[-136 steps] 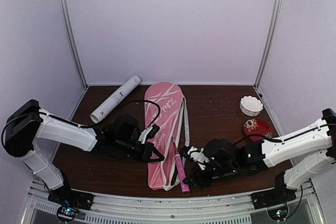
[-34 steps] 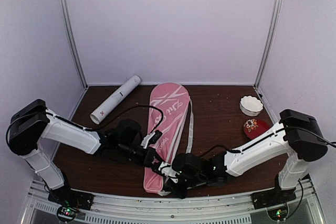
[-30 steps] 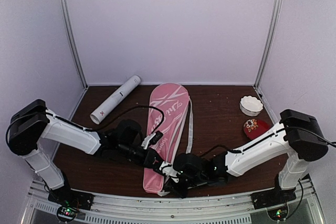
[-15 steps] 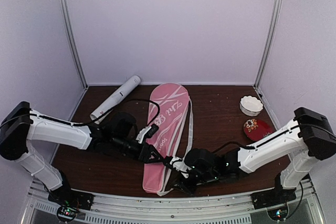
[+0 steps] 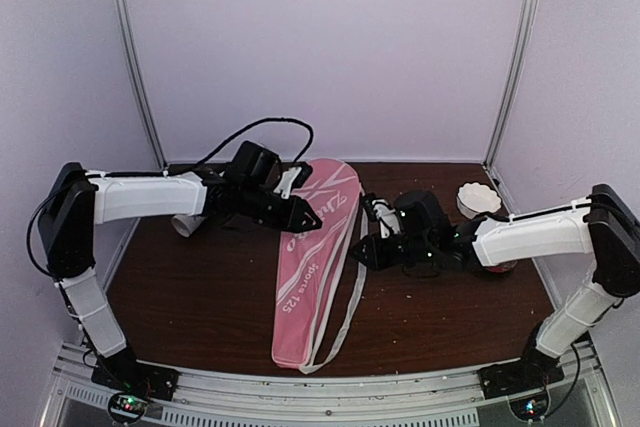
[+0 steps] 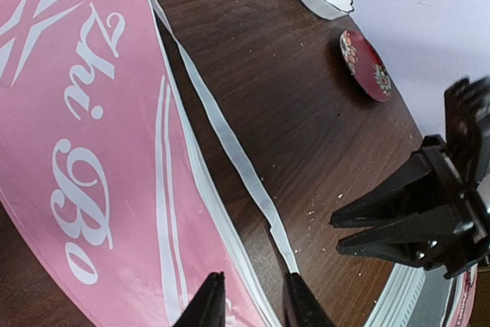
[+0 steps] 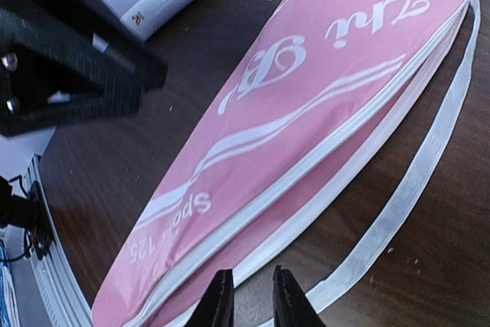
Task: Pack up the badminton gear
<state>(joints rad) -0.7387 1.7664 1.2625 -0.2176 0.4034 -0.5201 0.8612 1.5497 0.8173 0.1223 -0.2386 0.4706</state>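
Soft, light cover [image 5: 308,267] lies flat, best pinched at its edge; left gripper [image 6: 253,302] and right gripper [image 7: 247,298] hover empty, jaws slightly apart.

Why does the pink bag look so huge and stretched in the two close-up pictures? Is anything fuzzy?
Left wrist: the camera sits close with a wide lens, so the pink cover balloons and the strap curves; the right gripper is a dark shape. Right wrist: same stretch; the left gripper looks fuzzy. Top external: soft even light, no glare.
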